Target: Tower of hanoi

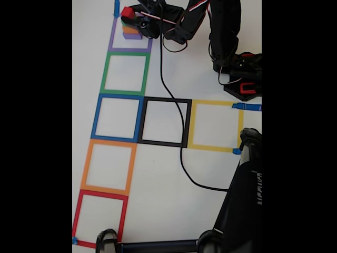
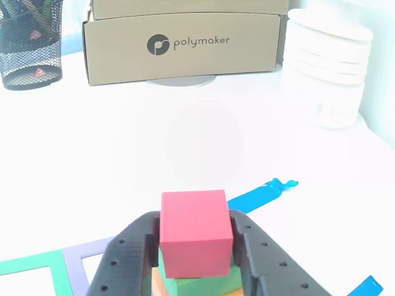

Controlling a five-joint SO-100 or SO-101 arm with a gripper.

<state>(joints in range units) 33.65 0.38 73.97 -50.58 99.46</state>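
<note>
Jaws of the gripper (image 2: 196, 246) were closed on the red cube (image 2: 195, 232), one black finger (image 2: 126, 259) pressed to each side of it in the other view. That cube sat on top of the green cube (image 2: 203, 285), of which little more than a front sliver showed beneath, and a corner of the orange cube (image 2: 162, 285) peeked out lower still, cut off by the bottom edge of the picture.

From the fixed view the stack stood inside the purple tape square (image 1: 130, 48) at the top of the tape column, with the purple cube (image 1: 132, 36) at its base and the orange cube (image 1: 130, 30) above; the green layer was too thin and shadowed to make out there, and most of the red cube (image 1: 126, 11) showed at the gripper's fingertips. A black cable (image 1: 167, 105) ran from the arm (image 1: 181, 23) down across the black tape square (image 1: 164, 122). Beyond the table, a polymaker box (image 2: 183, 43) and a white tub (image 2: 326, 68) were visible
</note>
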